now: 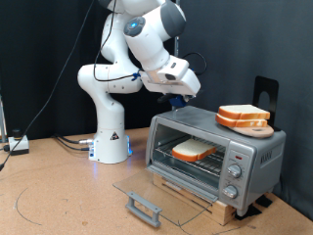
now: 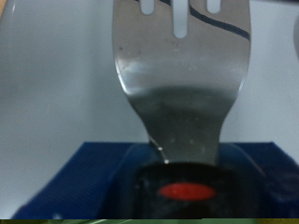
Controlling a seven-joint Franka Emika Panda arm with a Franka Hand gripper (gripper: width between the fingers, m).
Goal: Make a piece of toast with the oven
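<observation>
in the exterior view the toast (image 1: 193,150) is seen lying on the rack inside the oven (image 1: 217,157), whose door (image 1: 155,193) is dropped open. the gripper (image 1: 177,98) is held above the oven's left top; its grip cannot be told there. spare slices (image 1: 243,117) are stacked on a board on top, where they could be knocked off by a low sweep. a brown table (image 1: 59,196) and black curtain are seen. in the wrist view a spatula (image 2: 182,84) fills the frame, probably clamped.

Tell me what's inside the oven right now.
With its glass door folded down open, the oven shows one slice of bread lying flat on the wire rack. The back of the chamber is light enough to make out.
</observation>
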